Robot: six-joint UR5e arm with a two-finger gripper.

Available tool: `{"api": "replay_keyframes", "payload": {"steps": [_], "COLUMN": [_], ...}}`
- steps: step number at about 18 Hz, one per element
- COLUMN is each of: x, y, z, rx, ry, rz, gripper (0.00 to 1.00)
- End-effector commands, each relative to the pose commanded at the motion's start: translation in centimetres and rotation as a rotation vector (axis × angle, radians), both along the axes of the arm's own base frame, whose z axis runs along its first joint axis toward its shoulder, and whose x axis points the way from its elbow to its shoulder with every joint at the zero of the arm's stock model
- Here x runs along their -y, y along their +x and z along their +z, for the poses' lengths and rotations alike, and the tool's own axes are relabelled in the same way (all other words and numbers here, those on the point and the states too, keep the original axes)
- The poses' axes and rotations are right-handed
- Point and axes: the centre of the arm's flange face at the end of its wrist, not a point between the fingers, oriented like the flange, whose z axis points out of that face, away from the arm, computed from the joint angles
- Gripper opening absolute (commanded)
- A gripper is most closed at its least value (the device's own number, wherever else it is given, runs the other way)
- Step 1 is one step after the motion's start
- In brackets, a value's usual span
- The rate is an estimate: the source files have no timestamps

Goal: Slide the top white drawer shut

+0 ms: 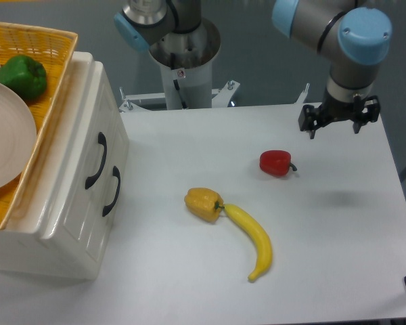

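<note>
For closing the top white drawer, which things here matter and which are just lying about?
Belongs to the job:
- top white drawer, upper of the cabinet's two
- gripper, far off over the table's right side, holding nothing

Lying about:
- red pepper
- yellow pepper
- banana
- lower drawer
- yellow basket on the cabinet, with green pepper and plate

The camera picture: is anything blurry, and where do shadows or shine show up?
In the camera view all is sharp now, the gripper too; a faint shadow lies on the table below it; soft shine sits on the cabinet edge and the banana.
</note>
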Motion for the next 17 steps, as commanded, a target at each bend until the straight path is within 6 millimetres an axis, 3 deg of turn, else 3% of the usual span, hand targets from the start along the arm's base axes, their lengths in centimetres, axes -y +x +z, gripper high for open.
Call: {"api": "replay_keyframes", "payload": {"steps": [17], "x": [3.8], "y": [-2.3], "z": [-0.7], "rx": [0.009], "ry": [0.008], "rz": [0.067], "gripper": [1.00]}}
